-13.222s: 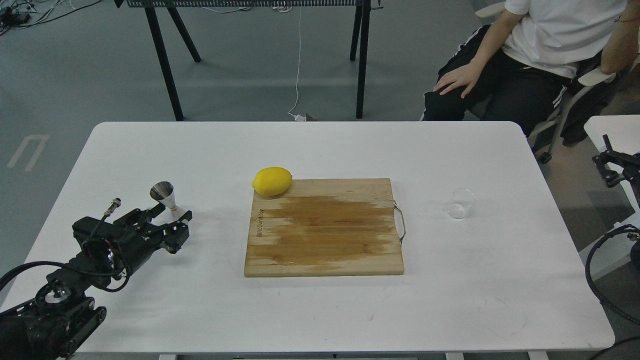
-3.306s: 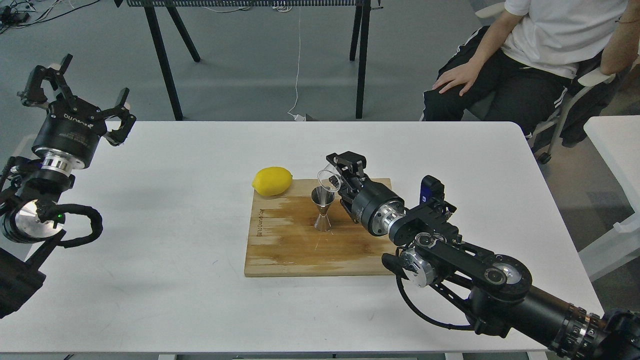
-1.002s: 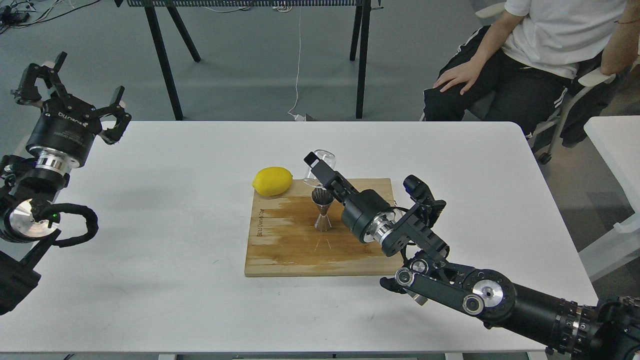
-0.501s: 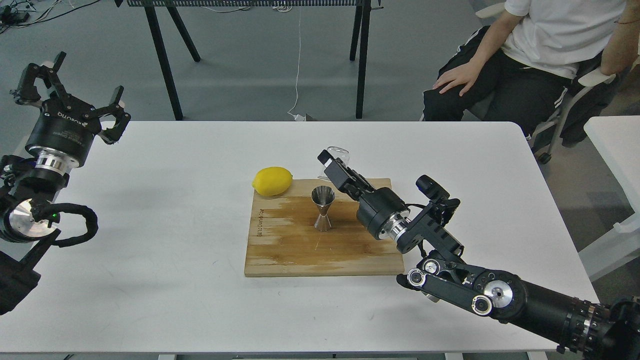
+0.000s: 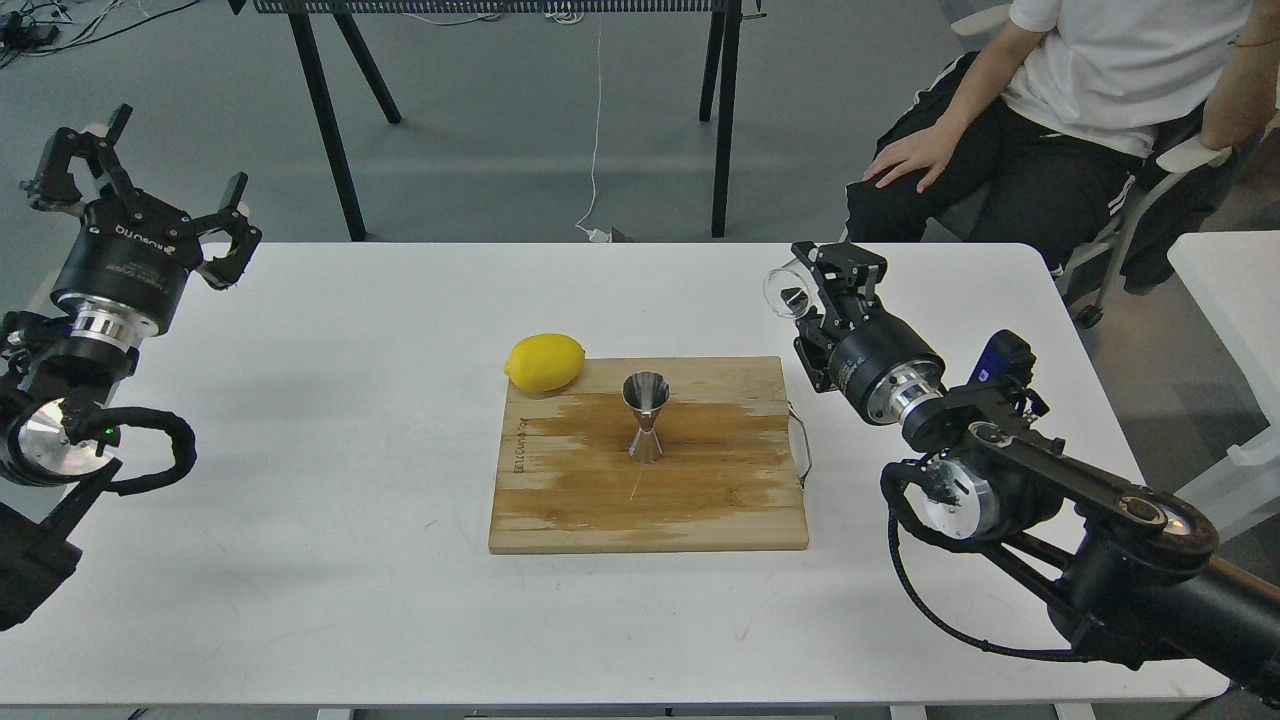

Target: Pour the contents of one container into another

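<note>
The steel hourglass jigger (image 5: 646, 415) stands upright on the wooden cutting board (image 5: 650, 490), near its middle. My right gripper (image 5: 815, 283) hangs above the table right of the board, shut on the small clear glass cup (image 5: 785, 290). The cup lies tilted, its mouth facing left, well apart from the jigger. My left gripper (image 5: 140, 180) is raised at the far left beyond the table's corner, fingers spread wide, holding nothing.
A yellow lemon (image 5: 545, 362) rests at the board's back left corner. The white table (image 5: 300, 480) carries the board. A seated person (image 5: 1050, 110) is beyond the back right edge. Black table legs (image 5: 340, 120) stand behind.
My right arm has swung away from the jigger to the right and back, carrying the glass cup away from the board. The left arm has set the jigger on the board, opened its gripper and risen.
</note>
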You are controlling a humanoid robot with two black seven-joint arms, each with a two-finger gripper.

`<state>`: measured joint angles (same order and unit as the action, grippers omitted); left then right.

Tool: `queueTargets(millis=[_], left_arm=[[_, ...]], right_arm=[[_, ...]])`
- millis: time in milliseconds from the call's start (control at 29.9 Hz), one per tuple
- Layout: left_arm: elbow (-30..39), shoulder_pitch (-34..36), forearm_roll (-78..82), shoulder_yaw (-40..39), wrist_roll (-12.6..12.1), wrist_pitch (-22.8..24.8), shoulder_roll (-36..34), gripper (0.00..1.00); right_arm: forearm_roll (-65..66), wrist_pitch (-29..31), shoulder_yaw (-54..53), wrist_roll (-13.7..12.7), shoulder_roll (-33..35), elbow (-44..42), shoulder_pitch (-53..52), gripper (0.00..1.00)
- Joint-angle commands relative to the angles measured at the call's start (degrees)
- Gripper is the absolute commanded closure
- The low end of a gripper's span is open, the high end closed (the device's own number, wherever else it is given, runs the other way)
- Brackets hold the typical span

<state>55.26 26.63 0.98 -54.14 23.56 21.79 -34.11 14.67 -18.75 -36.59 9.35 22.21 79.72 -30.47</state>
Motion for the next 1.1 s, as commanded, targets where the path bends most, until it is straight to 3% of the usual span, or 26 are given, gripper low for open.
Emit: queueTargets(millis=[0, 167, 367, 501, 735, 1068], left_arm=[[-0.16, 0.09, -0.01, -0.08, 0.00, -0.08, 0.44, 0.00], [-2.08, 0.18, -0.36, -1.23, -0.18, 0.18, 0.45, 0.00], [-3.67, 0.18, -0.54, -1.40, -0.09, 0.53, 0.62, 0.00], [-3.67, 0.09, -0.54, -1.40, 0.08, 1.59, 0.71, 0.00], [-3.67, 0.35, -0.54, -1.58, 0.09, 2.64, 0.10, 0.00], [-4.11, 0.53, -0.54, -2.11, 0.00, 3.17, -0.08, 0.00]], right_arm=[[-11.21, 9.23, -5.06, -0.64, 1.08, -4.47, 3.83, 0.60], [-22.64, 17.42, -9.37, -1.87, 0.64, -14.74, 6.65, 0.61], [-36.27, 29.47, -10.70, -6.35, -0.23, -28.28, 7.71, 0.62], [-40.50, 32.89, -10.96, -8.11, -1.81, -32.86, 8.24, 0.61], [-43.58, 44.49, -11.05, -11.72, -7.34, -43.40, 8.68, 0.57], [-43.76, 42.93, -15.00, -11.81, -11.05, -48.78, 8.77, 0.44]])
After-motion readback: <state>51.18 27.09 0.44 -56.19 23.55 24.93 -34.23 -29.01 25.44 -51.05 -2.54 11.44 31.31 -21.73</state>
